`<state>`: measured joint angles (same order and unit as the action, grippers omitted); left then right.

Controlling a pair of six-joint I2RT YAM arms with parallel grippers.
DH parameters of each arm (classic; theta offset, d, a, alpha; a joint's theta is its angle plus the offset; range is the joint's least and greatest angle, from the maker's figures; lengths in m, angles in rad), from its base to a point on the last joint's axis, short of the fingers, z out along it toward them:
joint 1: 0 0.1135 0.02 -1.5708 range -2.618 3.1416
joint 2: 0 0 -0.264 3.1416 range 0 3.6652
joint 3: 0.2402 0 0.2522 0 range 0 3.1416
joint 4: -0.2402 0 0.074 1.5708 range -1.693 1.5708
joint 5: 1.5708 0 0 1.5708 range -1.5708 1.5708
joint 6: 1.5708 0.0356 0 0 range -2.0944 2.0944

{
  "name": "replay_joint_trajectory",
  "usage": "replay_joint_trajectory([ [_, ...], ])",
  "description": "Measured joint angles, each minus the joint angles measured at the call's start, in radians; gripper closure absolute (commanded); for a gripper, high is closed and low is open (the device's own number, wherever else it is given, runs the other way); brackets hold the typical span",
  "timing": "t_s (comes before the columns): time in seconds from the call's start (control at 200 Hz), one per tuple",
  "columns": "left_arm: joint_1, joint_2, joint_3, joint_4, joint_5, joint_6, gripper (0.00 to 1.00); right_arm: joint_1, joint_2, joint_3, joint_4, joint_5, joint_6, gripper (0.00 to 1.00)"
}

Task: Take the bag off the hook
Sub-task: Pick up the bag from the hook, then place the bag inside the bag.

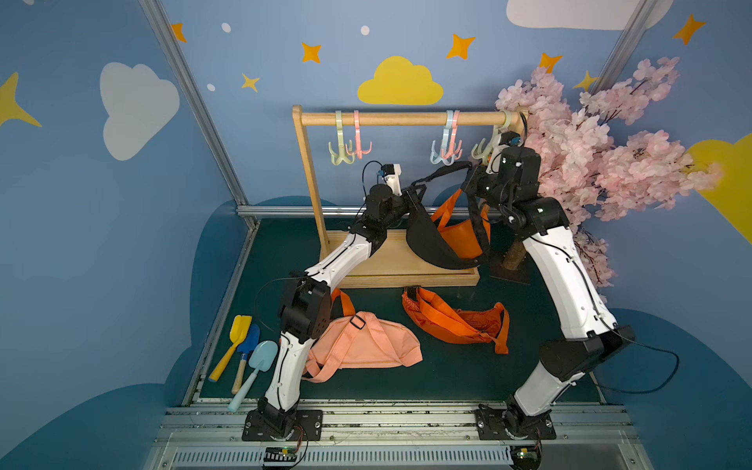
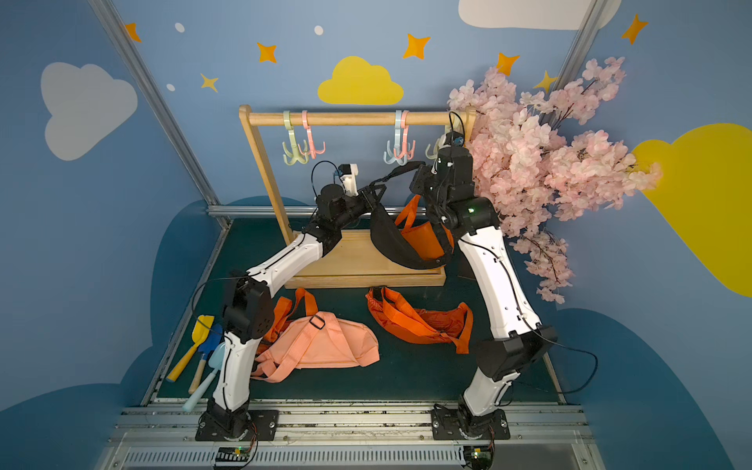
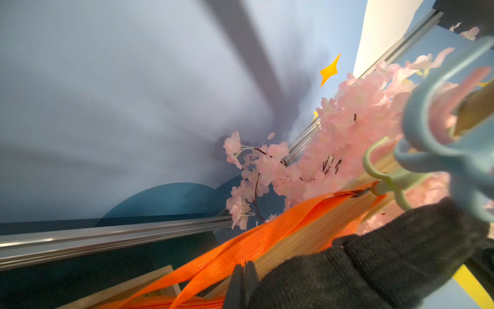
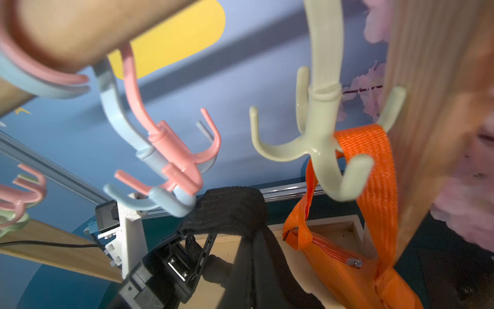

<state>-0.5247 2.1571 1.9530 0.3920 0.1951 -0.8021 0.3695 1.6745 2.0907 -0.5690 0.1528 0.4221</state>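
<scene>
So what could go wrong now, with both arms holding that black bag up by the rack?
The black strap sits right against a prong of the blue hook, so it might snag there when pulled. The black bag also hangs against the orange bag, whose strap is on the green hook; moving one could drag the other off too.

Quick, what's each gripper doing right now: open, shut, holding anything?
Left gripper: shut on the black bag's strap.
Right gripper: shut, apparently on the same strap further along.
</scene>
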Motion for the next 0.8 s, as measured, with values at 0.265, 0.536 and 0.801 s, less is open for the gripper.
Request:
replay_joint_trajectory([
  [0.265,-0.068,-0.165,-0.204,0.016,0.016,0.017,0.96,0.006,-0.183,-0.137,-0.056,-0.032,-0.005,1.00],
  [0.536,-0.162,-0.293,-0.354,-0.006,0.023,0.064,0.96,0.021,-0.343,-0.247,-0.135,-0.088,-0.046,1.00],
  [0.801,-0.225,-0.426,-0.546,-0.026,0.047,0.091,0.49,0.034,-0.533,-0.518,-0.228,-0.129,-0.071,0.97],
])
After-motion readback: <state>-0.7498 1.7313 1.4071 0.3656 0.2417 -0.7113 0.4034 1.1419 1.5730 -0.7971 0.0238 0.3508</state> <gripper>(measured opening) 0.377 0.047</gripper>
